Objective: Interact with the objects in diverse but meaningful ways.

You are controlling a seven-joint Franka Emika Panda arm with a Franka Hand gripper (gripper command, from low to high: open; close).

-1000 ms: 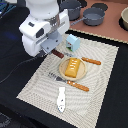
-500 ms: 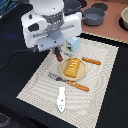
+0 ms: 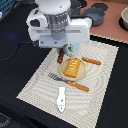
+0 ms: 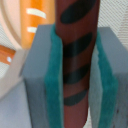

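- We see the thin dark-brown striped sausage-like stick clamped between the teal pads of our gripper, which is closed on it and holds it roughly level.
- Just beside the gripper lies the ridged orange-yellow block on a pale round plate.
- Below the gripper spreads a striped beige placemat.
- Farther from the gripper, past the plate, rests a small white bone-shaped piece.

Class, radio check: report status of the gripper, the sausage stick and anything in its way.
Gripper shut on sausage stick, held roughly level. Hovering at the plate edge, beside the orange block. Fork lies across the plate's near side.
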